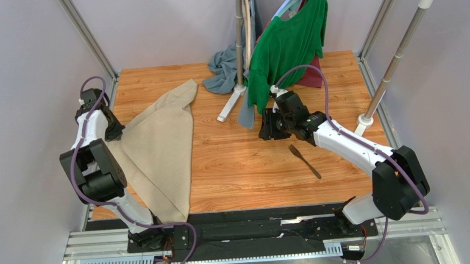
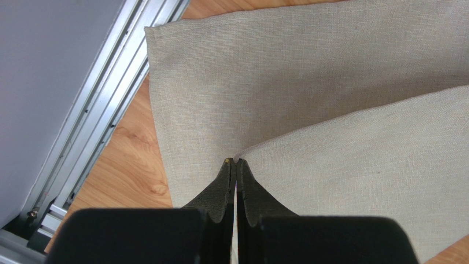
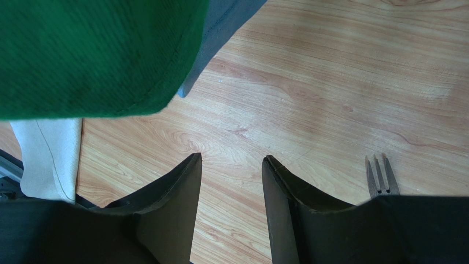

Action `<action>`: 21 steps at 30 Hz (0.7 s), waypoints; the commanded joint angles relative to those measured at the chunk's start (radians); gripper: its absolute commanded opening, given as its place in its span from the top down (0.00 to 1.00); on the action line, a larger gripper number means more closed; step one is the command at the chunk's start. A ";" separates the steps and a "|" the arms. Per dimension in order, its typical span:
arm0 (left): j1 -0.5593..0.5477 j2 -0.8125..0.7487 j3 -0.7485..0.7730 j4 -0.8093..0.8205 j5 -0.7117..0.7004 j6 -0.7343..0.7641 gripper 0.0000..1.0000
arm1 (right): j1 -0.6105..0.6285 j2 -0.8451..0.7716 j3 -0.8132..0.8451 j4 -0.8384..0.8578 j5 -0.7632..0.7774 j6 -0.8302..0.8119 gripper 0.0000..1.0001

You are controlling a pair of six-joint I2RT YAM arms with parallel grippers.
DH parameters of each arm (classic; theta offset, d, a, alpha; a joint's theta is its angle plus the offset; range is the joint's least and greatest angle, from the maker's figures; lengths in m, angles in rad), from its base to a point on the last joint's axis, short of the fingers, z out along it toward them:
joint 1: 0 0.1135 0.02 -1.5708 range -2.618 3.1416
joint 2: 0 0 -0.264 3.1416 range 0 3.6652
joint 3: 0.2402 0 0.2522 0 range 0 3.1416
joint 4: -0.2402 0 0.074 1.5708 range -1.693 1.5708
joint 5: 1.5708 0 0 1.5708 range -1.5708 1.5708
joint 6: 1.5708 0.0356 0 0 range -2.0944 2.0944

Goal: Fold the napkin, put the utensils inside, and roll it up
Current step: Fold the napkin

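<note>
The beige napkin (image 1: pixel 159 145) lies on the left side of the wooden table, folded over itself into a rough triangle. In the left wrist view one layer of the napkin (image 2: pixel 286 71) lies flat and an upper layer runs up to the fingertips. My left gripper (image 1: pixel 116 128) (image 2: pixel 235 161) is at the napkin's left corner, shut on a thin edge of the cloth. The dark fork (image 1: pixel 304 161) lies alone right of centre, and its tines (image 3: pixel 380 176) peek out beside my right finger. My right gripper (image 1: pixel 268 126) (image 3: pixel 231 158) hangs open over bare wood, holding nothing.
A green shirt (image 1: pixel 287 44) hangs from a clothes rack, close above my right gripper. The rack's white foot (image 1: pixel 232 103) and a grey-blue cloth (image 1: pixel 222 69) sit at the back centre. Another rack foot (image 1: pixel 364 120) stands at right. A metal frame rail (image 2: pixel 93 110) borders the table's left edge.
</note>
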 commanded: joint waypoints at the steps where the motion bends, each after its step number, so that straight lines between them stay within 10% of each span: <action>1: 0.030 -0.039 -0.005 0.023 0.003 0.003 1.00 | -0.004 0.014 0.048 0.013 -0.018 0.003 0.52; 21: 0.139 -0.148 -0.180 0.136 -0.023 -0.116 1.00 | -0.004 0.049 0.057 0.034 -0.049 0.008 0.52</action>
